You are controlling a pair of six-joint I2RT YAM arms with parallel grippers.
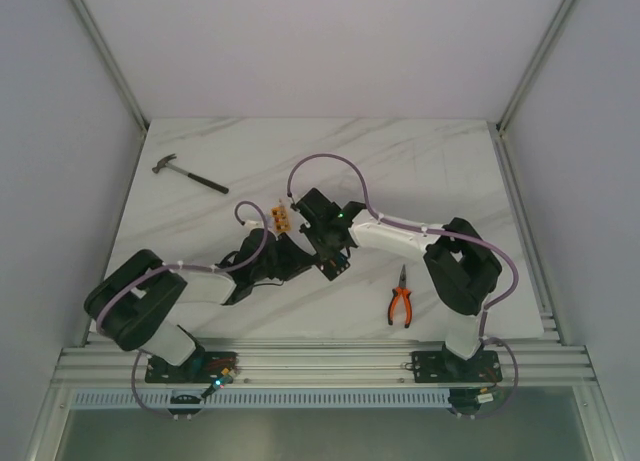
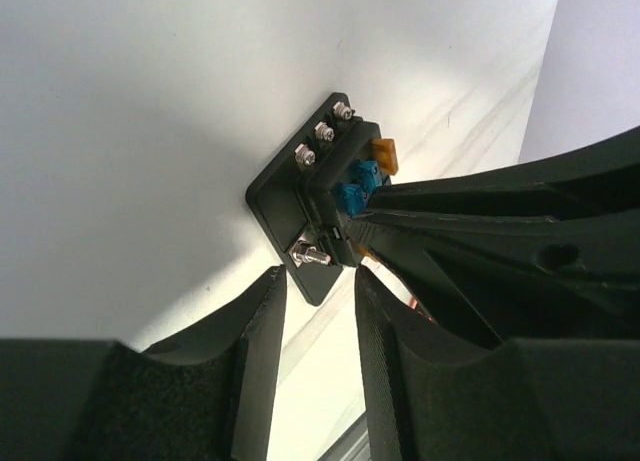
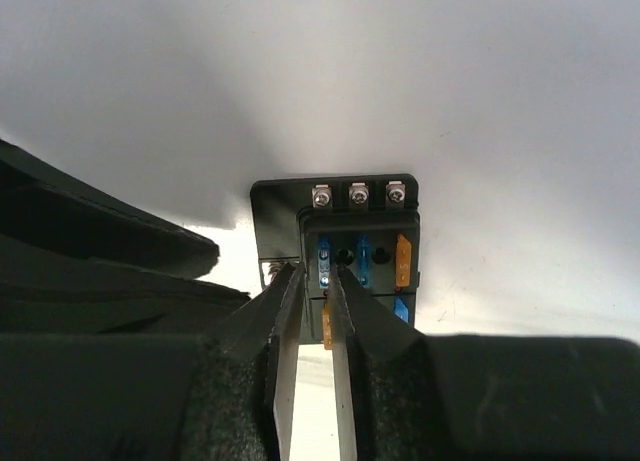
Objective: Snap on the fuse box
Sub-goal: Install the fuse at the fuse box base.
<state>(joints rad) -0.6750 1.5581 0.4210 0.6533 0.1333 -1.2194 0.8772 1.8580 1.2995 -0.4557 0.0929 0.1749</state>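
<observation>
Your right pincer is pointing down at the near edge of the fuse box. Its jaws are standing only narrowly parted and are not clamping anything. A blue fuse and an orange piece are showing in the gap between them; whether the tips are touching the box, you cannot tell.

Your left pincer is sitting low beside the box, released, with its jaws wider apart. A corner of the box's base plate is lying just off its fingertips, and pale worktop is showing through the gap.

The fuse box is lying flat on the worktop, about mid-surface, between your two pincers. Three screws are lining its far edge. From overhead the arms are mostly covering it.

A small orange block is lying just beyond the left pincer. A hammer is resting well off at the far left. Orange-handled pliers are lying near the right arm.
</observation>
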